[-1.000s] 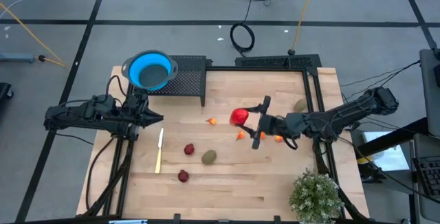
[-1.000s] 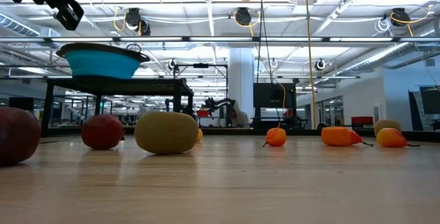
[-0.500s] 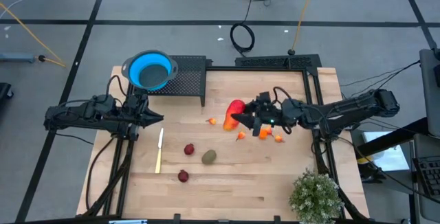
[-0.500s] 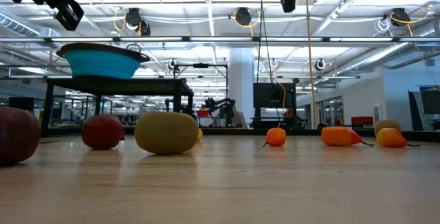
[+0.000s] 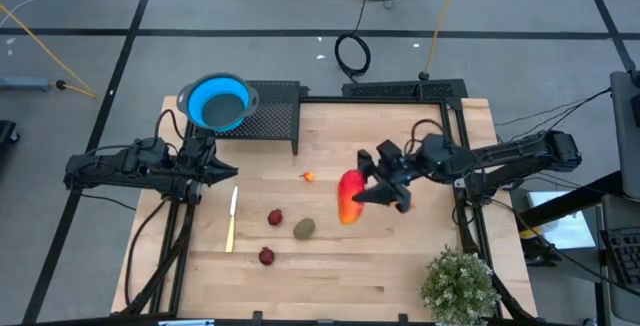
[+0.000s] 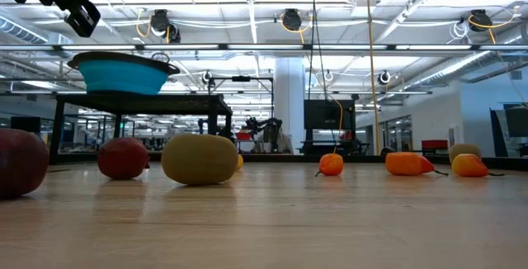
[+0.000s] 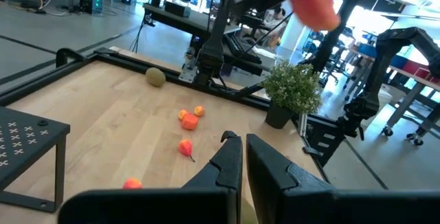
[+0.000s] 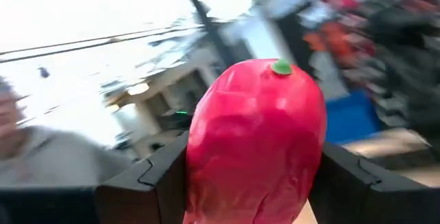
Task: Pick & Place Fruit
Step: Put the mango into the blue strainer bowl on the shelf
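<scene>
Right pincer (image 5: 372, 188) pinching the elongated red-orange fruit (image 5: 349, 197), held above the table (image 5: 400, 266) near its middle. Left pincer (image 5: 228, 172) pressed together, waiting at the table's left edge beside the knife (image 5: 232, 219).
</scene>
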Robot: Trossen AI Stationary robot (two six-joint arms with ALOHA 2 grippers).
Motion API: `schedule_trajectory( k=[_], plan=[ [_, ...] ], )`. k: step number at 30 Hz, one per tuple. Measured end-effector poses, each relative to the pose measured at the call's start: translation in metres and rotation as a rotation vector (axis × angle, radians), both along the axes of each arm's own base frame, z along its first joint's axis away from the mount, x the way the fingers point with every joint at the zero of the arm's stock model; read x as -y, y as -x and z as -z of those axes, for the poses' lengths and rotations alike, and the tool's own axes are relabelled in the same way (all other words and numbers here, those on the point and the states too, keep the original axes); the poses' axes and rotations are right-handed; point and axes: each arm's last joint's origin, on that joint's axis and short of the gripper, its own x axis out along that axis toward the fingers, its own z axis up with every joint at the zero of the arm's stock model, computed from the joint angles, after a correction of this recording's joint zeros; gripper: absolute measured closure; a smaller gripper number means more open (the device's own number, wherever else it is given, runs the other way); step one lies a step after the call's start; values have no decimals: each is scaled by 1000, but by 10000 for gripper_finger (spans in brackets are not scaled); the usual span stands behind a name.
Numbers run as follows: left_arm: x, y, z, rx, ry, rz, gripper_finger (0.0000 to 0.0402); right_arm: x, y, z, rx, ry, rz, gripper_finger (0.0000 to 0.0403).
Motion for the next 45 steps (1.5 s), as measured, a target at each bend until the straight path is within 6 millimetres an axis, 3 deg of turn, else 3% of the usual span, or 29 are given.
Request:
schedule_trajectory(
  k=[11, 19, 24, 31, 36, 45],
  plan=[
    [0, 0, 0, 0, 0, 0, 382, -4, 18, -27, 365, 102, -183, 181],
    [0, 0, 0, 1, -15, 1, 382, -5, 19, -28, 391, 112, -199, 179],
    [0, 0, 0, -1, 19, -3, 382, -3, 12, -21, 276, 66, -104, 184],
    [0, -9, 2, -46, 137, -30, 382, 6, -6, 9, -53, 51, 238, 186],
    [1, -30, -2, -15, 124, -27, 382, 13, -15, 25, -175, 71, 404, 186],
    [6, -78, 1, 19, 49, 4, 382, 17, -28, 44, -244, 123, 592, 187]
  ],
)
